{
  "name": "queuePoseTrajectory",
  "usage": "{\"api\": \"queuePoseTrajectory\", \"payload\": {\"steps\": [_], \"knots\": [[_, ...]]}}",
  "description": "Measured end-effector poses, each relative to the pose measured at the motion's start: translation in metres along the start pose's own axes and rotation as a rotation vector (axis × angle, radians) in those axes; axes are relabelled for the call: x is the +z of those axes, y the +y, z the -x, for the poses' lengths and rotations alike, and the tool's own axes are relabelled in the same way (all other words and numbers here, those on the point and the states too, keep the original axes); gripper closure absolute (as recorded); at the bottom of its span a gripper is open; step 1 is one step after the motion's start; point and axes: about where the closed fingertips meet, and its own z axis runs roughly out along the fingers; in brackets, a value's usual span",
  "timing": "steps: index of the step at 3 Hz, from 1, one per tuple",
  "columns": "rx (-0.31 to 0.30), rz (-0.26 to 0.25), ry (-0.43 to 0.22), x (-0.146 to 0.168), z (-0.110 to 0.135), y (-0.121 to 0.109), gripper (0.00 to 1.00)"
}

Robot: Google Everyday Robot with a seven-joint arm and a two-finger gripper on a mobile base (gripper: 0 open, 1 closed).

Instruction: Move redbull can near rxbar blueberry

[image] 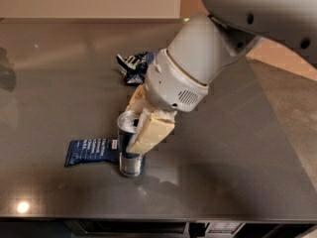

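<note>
The tabletop (54, 88) is a dark grey glossy slab that fills most of the view and carries everything. The arm (198, 63), a bulky white shell, comes in from the upper right and slopes down toward the front-centre.

The gripper (135, 129) is at the arm's low end, over the front-centre of the tabletop. It's clenched on the can: one cream finger (148, 133) lies across the near side and the other sits behind the rim, so the top half is pinched btw them.

The can (130, 158) stands upright w/ its long axis vertical, directly under the gripper, so there's no sideways offset to close. Its base looks level w/ the tabletop and there's a reflection right below it. Can't tell if the weight is fully down or a hair off.

The bar (89, 151) lies flat w/ its long axis running left-right in the view. Its right end meets the can's base on the can's picture-left side. From this angle it's touching or just beside, can't tell which.

The bag (133, 66), crumpled blue and white, is further back toward the rear, well apart from the can and bar and partly hidden by the arm.

Judgement: "near" looks satisfied already, since the can is right at the bar's end. The next move carries the held can a little further left and toward the front. After that, let go, then lift straight up along the can's length. A tall slim can tips easily, so any sideways drag from the fingers could knock it onto the bar.
</note>
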Motion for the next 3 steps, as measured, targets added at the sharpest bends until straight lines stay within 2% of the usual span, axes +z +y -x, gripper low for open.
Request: {"api": "queuePoseTrajectory", "payload": {"steps": [1, 2, 3], "knots": [[-0.025, 0.009, 0.010, 0.013, 0.004, 0.002, 0.98], [-0.063, 0.012, 0.037, 0.027, 0.002, -0.001, 0.46], [-0.057, 0.009, 0.031, 0.023, 0.005, 0.000, 0.23]]}}
